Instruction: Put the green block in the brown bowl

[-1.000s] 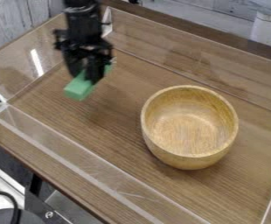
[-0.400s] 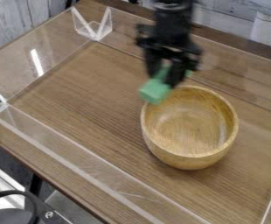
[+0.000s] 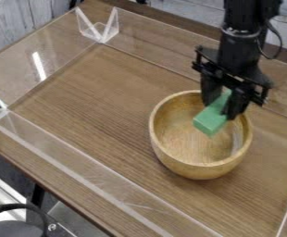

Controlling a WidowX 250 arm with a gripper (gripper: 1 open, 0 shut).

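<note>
A: Since the earlier frame, gripper (image 3: 220,113) and green block (image 3: 213,120) crossed from upper left to right of centre; fingers clamped on the block's upper end.

B: Block hangs tilted, long axis near vertical, over the brown bowl (image 3: 171,157)'s hollow; nothing between; clear holder (image 3: 98,27) far upper left.

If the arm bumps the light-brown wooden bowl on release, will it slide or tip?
The round light-brown wooden bowl looks low, wide and thick-rimmed, so tipping seems unlikely. It sits loose on smooth wood-grain tabletop, so a side knock would probably slide it. It looks stiff, not fragile.
</note>
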